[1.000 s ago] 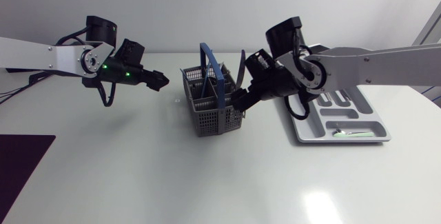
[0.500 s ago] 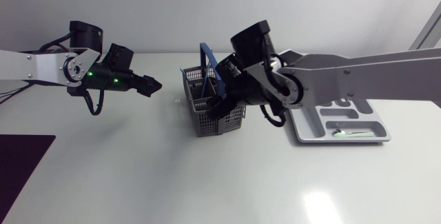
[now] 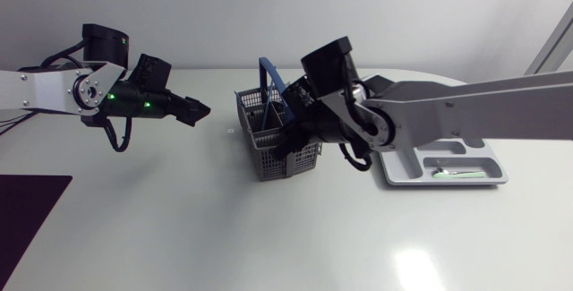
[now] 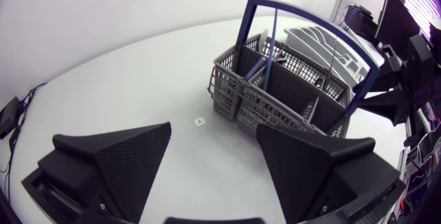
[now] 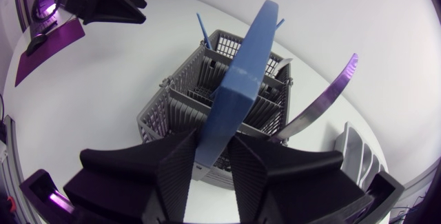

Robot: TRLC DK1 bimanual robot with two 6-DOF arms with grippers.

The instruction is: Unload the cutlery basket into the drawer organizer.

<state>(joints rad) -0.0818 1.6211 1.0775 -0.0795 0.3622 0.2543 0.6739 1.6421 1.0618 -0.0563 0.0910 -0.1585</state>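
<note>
Unloading looks well along: the right gripper (image 5: 213,143) fingers clamp the basket handle (image 5: 242,79), while the left gripper (image 4: 213,131) fingers gape with the basket (image 4: 275,96) ahead, so next likely moving and turning the basket.

from above, the right arm (image 3: 448,112) covers the right side of the basket (image 3: 262,148) and the back part of the organizer (image 3: 485,159). the pale item (image 3: 461,174) at the frame's right is too small to tell. the lower end of the handle (image 5: 241,79) vanishes inside the right gripper (image 5: 215,156).
</note>
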